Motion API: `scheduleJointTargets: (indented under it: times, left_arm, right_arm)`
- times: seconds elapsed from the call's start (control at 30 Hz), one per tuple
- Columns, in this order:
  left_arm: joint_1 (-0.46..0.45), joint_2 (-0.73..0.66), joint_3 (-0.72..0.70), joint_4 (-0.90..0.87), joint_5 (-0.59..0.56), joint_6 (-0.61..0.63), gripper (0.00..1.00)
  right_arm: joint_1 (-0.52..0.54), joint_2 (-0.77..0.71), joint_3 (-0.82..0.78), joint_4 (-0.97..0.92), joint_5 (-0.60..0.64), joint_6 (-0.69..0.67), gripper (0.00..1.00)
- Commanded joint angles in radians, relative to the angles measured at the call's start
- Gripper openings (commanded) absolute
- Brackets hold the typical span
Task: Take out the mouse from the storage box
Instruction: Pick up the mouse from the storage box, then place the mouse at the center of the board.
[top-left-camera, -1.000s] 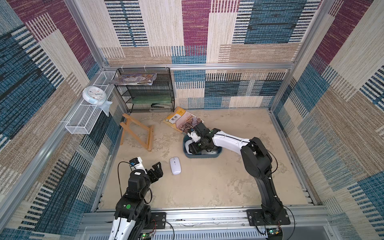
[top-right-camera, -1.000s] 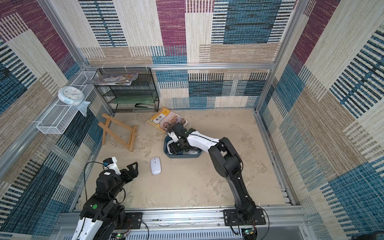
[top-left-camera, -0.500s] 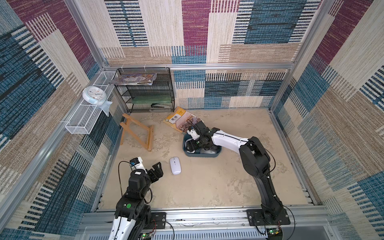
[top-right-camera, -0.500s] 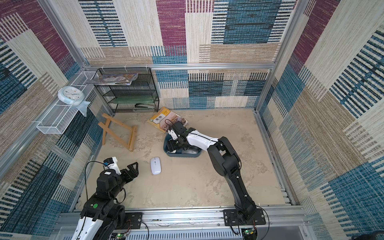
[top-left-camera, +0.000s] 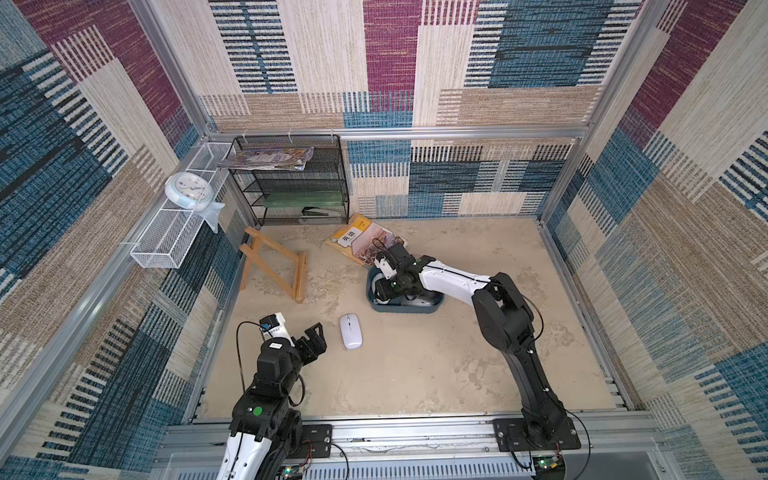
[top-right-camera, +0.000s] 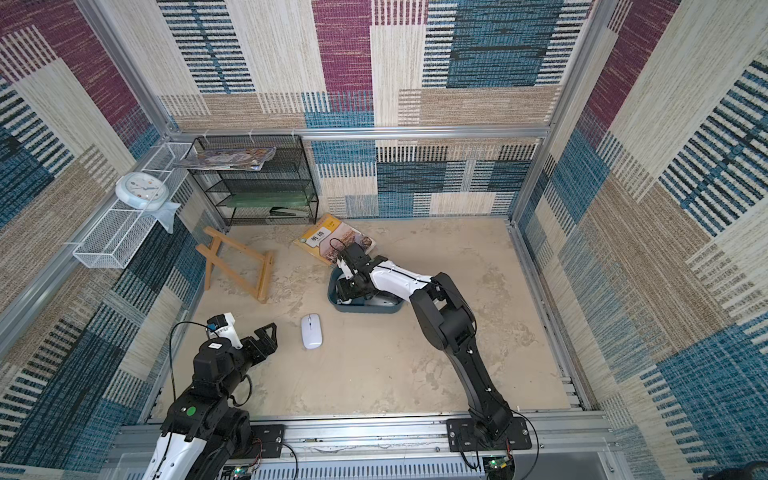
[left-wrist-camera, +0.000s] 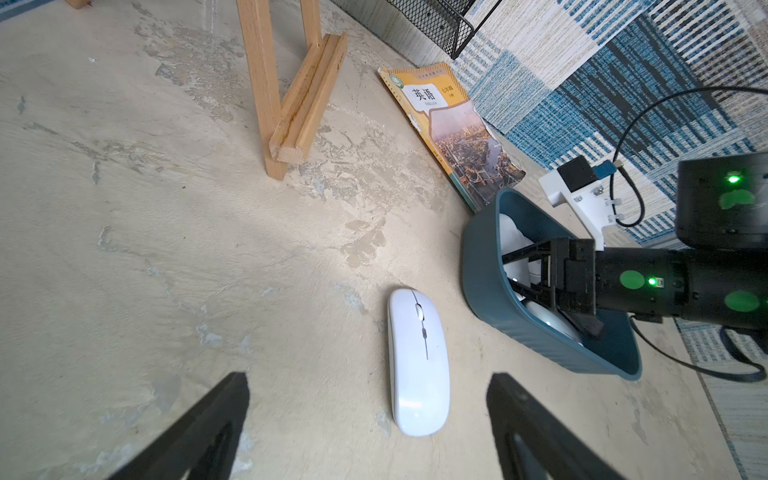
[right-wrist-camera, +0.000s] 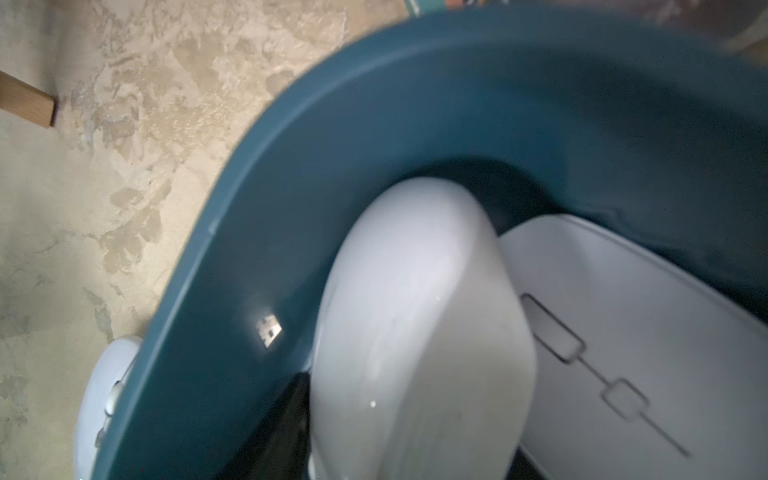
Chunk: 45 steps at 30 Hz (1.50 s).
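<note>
Inside the teal storage box (right-wrist-camera: 374, 124) sits a glossy white mouse (right-wrist-camera: 415, 311).

We see a mottled beige table (top-left-camera: 415, 374). On it a white mouse (top-left-camera: 350, 331) lies near the teal storage box (top-left-camera: 405, 309), which sits right by a yellow book (top-left-camera: 357, 239). A wooden stand (top-left-camera: 302, 276) and a black mesh rack (top-left-camera: 291, 187) stand further back.
</note>
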Motion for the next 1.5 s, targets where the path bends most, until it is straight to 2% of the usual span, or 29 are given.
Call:
scheduleJointTargets:
  times: [0.0, 0.27, 0.4, 0.97, 1.47]
  left_arm:
    - [0.001, 0.001, -0.002, 0.021, -0.003, 0.008, 0.94]
    - [0.002, 0.001, -0.001, 0.022, -0.002, 0.010, 0.94]
    - [0.002, 0.002, -0.003, 0.024, -0.002, 0.011, 0.94]
    - [0.002, -0.005, -0.007, 0.031, 0.011, 0.016, 0.94]
    - [0.002, -0.011, -0.007, 0.028, 0.011, 0.014, 0.96]
  right_arm:
    - [0.012, -0.015, 0.010, 0.007, 0.042, -0.020, 0.45]
    - [0.031, -0.057, -0.009, 0.022, 0.076, -0.029, 0.30]
    - [0.034, -0.113, -0.057, 0.063, 0.077, -0.022, 0.27]
    - [0.036, -0.308, -0.249, 0.157, 0.061, 0.047, 0.24]
    - [0.146, -0.585, -0.597, 0.329, 0.035, 0.181, 0.23]
